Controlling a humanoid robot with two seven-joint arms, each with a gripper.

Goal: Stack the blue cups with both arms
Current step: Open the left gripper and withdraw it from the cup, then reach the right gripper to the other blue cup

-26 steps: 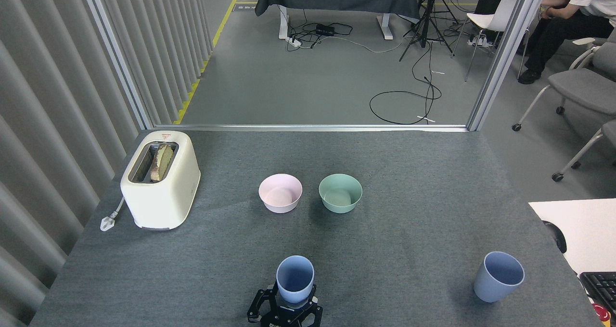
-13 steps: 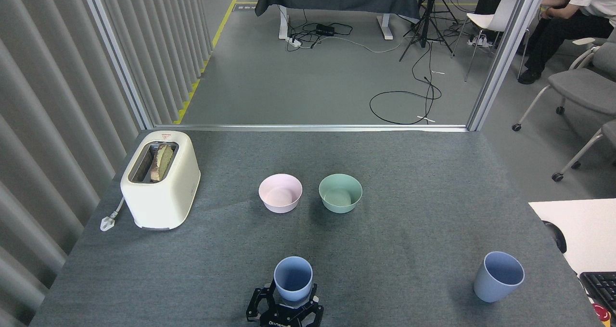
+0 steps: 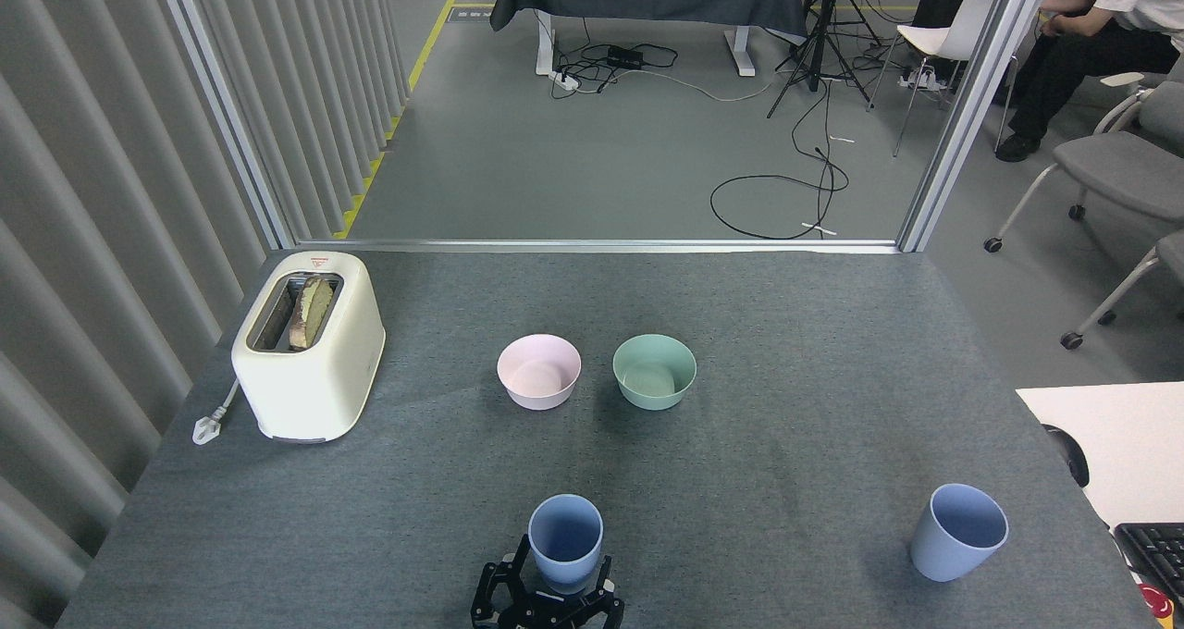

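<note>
at the far left of the grey table (image 3: 786, 351) a cream toaster (image 3: 308, 356) stands with a slice of bread (image 3: 308, 310) in its slot and its plug (image 3: 207, 425) lying beside it. right of it, near the table's middle, a pink bowl (image 3: 539, 371) and a green bowl (image 3: 654, 371) sit side by side, close but apart, both mouth up; they lie beyond the cups and nothing stands between the two cups. at the near edge, centre, one blue cup (image 3: 565, 542) is upright, mouth up, long axis near vertical, with a black gripper (image 3: 546, 599) around its base; its fingers (image 3: 490, 590) stand on either side of the cup, but which arm it belongs to cannot be told, nor whether it truly clamps the cup. the second blue cup (image 3: 958, 532) stands free at the near right, well apart, upright with its mouth tilted slightly rightward in view. farther right lie a white desk (image 3: 1110, 435) and a keyboard (image 3: 1156, 555); a seated person (image 3: 1101, 28) is at top right. compared with a second ago, the held cup and gripper sit slightly lower in view; the rest is unchanged.
</note>
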